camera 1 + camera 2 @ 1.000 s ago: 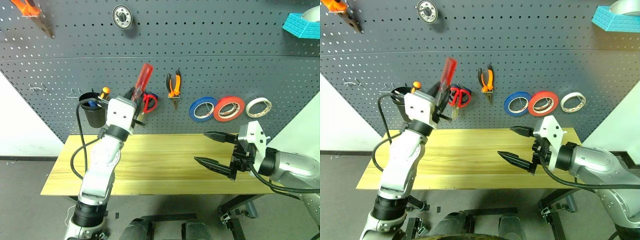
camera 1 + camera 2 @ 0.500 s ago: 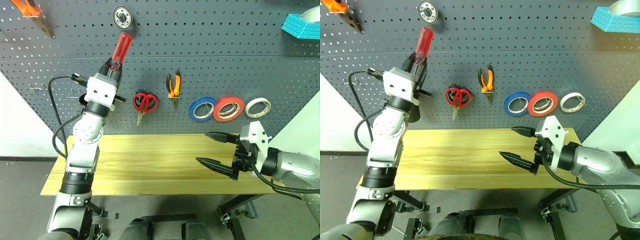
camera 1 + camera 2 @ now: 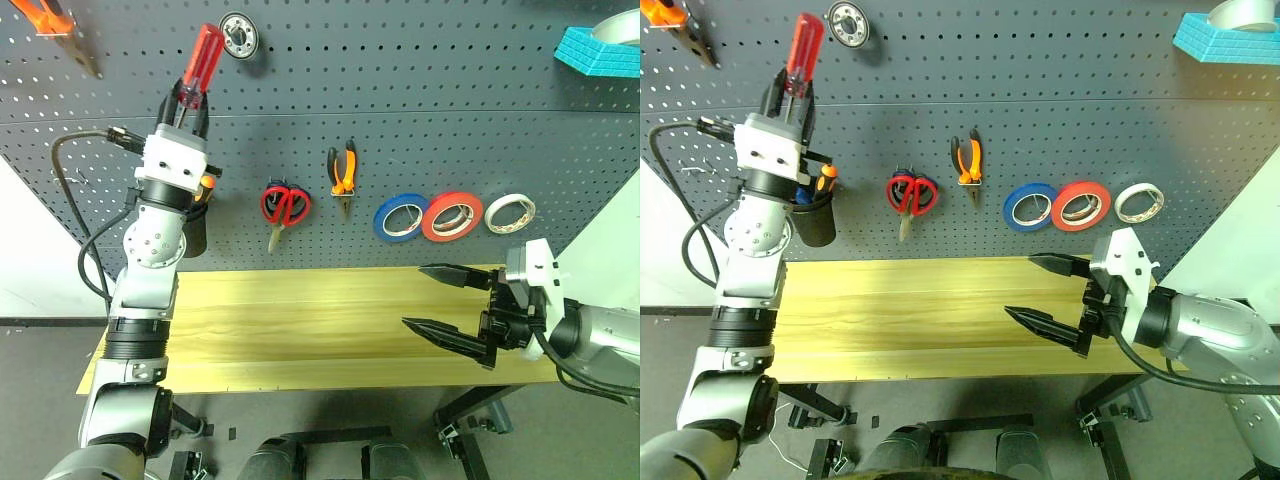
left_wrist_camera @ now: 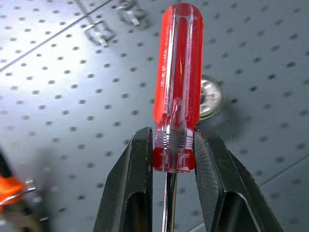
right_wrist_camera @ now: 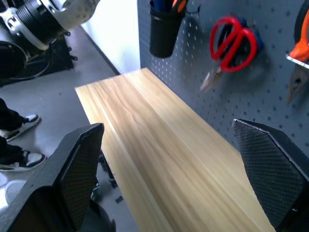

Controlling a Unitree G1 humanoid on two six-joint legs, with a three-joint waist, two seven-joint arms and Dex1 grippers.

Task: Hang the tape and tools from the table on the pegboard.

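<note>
Raised and swung out to its own side since a second ago, your left gripper (image 3: 190, 100) now holds the screwdriver (image 3: 199, 58) high against the pegboard (image 3: 420, 90), where earlier it hung in front of the red-handled scissors (image 3: 282, 204). Your jaws are clamped narrowly on the collar at the base of the translucent red handle, which stands up past the fingertips while the metal shaft runs back down between them; that low grip leaves the handle free, likely so you can steer the tool by it. Directly below the gripper sits a black cup (image 3: 191, 229) mounted on the board, already holding an orange-handled screwdriver, which looks the probable home for this one. Farther off toward your right arm hang the scissors, then the pliers (image 3: 344, 172), then the blue roll (image 3: 399, 218), the red tape (image 3: 452, 216) and the cream-white roll (image 3: 510, 213) in a row, so the screwdriver appears to be the last item to place. Your right gripper (image 3: 446, 303) hovers over the far end of the bare table (image 3: 300, 330), its fingers spread wide and holding nothing, well apart from the left and out of its way.
</note>
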